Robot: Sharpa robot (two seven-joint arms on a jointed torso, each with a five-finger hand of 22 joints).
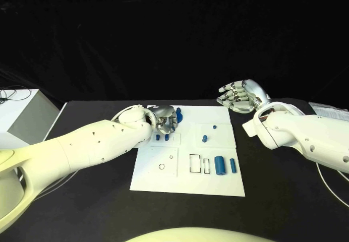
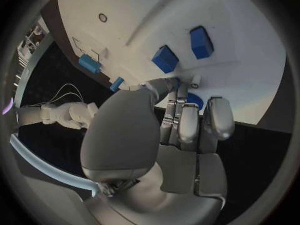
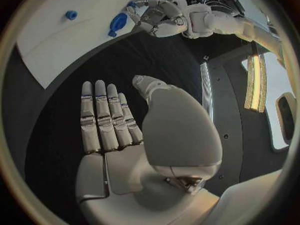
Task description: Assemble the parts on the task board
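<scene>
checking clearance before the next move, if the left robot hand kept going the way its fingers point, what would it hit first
Probably the round blue part just past its fingertips, lying on the task board. The left robot hand hangs close over it; how much gap remains is unclear.

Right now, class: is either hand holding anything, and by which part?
Right hand holds nothing, fingers apart. Left hand is over the board; whether its fingers grip a part cannot be told.

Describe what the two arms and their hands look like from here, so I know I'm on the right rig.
Both arms are glossy white shells with small dark screw holes. The left hand and right hand are silver metal, with a smooth rounded back plate and segmented fingers ending in paler tips. A thin pale cable runs under the right arm.
</scene>
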